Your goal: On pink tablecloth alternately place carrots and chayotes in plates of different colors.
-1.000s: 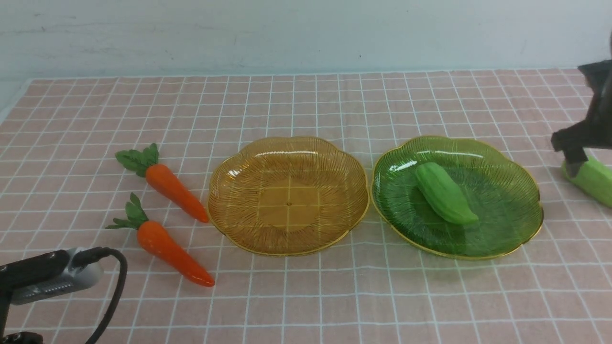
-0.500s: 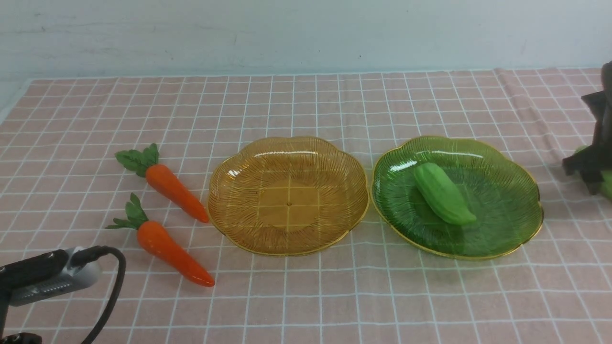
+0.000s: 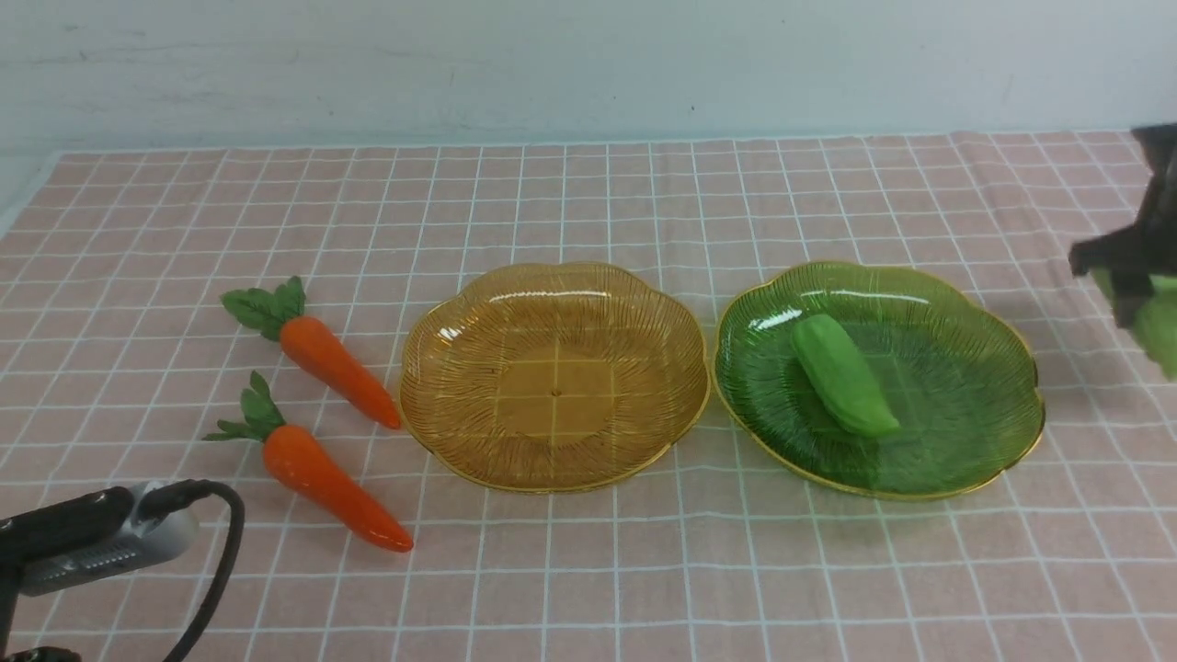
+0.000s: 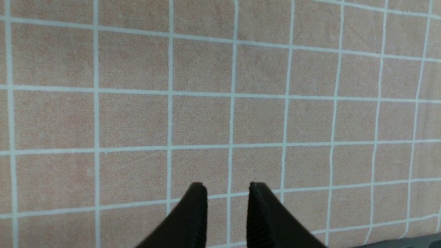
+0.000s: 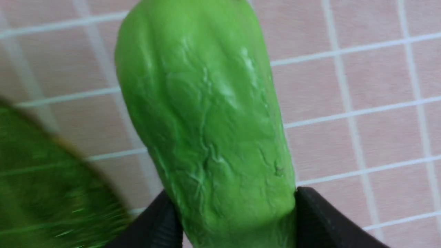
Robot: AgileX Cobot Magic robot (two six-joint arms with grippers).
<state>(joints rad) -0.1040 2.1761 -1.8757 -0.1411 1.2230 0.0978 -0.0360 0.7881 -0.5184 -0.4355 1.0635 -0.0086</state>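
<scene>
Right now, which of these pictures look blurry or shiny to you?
Front view: white glare streaks lie across the ribs of the amber plate and the green plate. Right wrist view: the gripped chayote is sharp, but the green plate's edge beside it is smeared with blur. Left wrist view: the pink tablecloth is evenly lit and crisp.

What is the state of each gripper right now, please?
Left gripper: slightly open, holding nothing, over the pink tablecloth.
Right gripper: closed on a chayote.
</scene>
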